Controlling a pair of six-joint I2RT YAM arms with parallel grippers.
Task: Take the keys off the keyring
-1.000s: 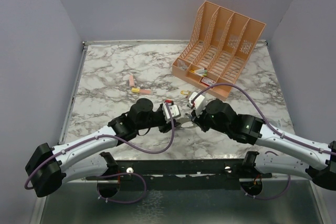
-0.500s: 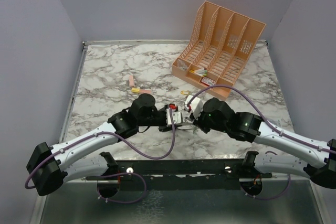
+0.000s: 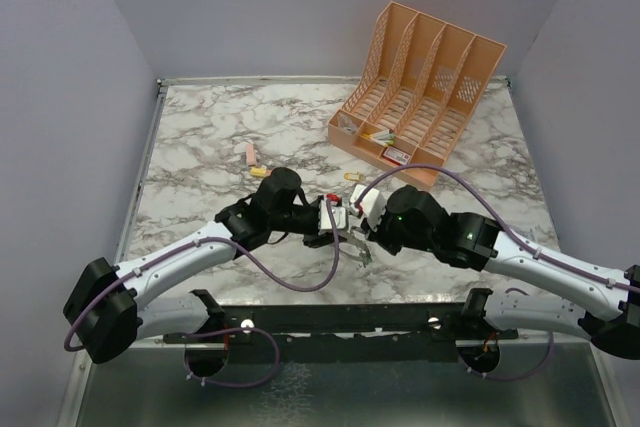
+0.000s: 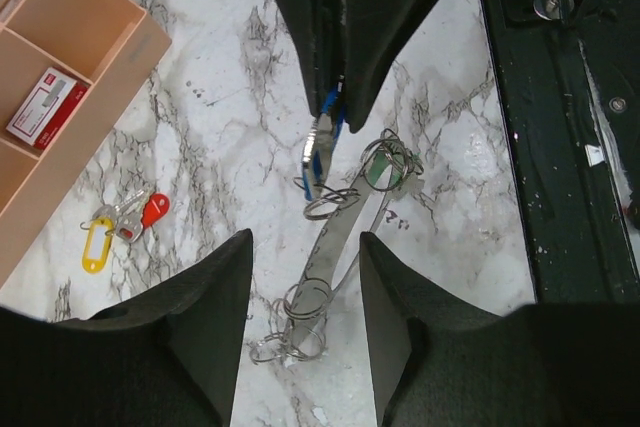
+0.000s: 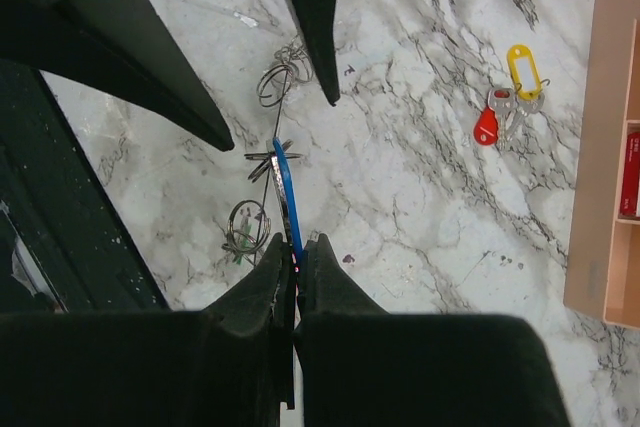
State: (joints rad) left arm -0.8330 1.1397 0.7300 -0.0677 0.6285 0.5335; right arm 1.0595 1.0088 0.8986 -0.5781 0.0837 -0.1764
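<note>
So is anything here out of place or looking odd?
Nothing is broken or spilled. The odd bit is the keyring: the right tool pinches one end, and the open left tool straddles the other. A bunch of keys with red and yellow tags lies loose by the peach organiser.

The keyring (image 4: 335, 242) sits between the left end effector's (image 4: 305, 247) fingers (image 4: 210, 327), below the key (image 4: 318, 142) in the right end effector (image 5: 296, 247), other keys (image 4: 128, 219) beyond.

Counted: one keyring (image 4: 335, 237); one organiser (image 3: 385, 37), four slots (image 3: 372, 97); two markers, pink marker (image 3: 250, 154) and yellow marker (image 3: 258, 172); four tags: blue tag (image 5: 287, 192), green tag (image 4: 378, 175), red tag (image 4: 153, 210), yellow tag (image 4: 97, 245).
</note>
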